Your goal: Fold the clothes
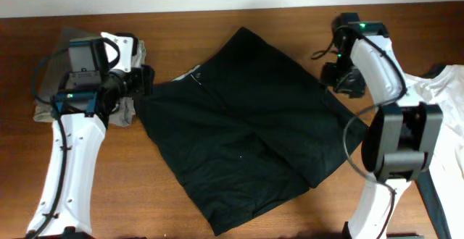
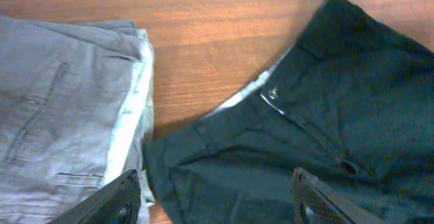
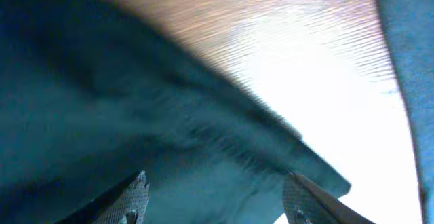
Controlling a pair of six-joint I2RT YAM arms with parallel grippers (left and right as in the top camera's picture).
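The black shorts [image 1: 246,123] lie spread on the wooden table, waistband toward the far left, legs toward the near right. My left gripper [image 1: 141,81] is open at the waistband's left corner; in the left wrist view its fingers [image 2: 217,200] straddle the black waistband edge [image 2: 271,149], with the button and white label [image 2: 271,94] beyond. My right gripper [image 1: 341,76] is open at the shorts' far right edge; its fingers [image 3: 213,200] straddle the black fabric [image 3: 135,115]. A grey garment [image 2: 61,108] lies folded under the left arm. A white shirt [image 1: 449,116] lies at the right.
The grey garment [image 1: 72,72] sits by the table's left end. The white shirt lies beside the right arm's base [image 1: 399,141]. The table's far edge [image 1: 217,11] meets a white wall.
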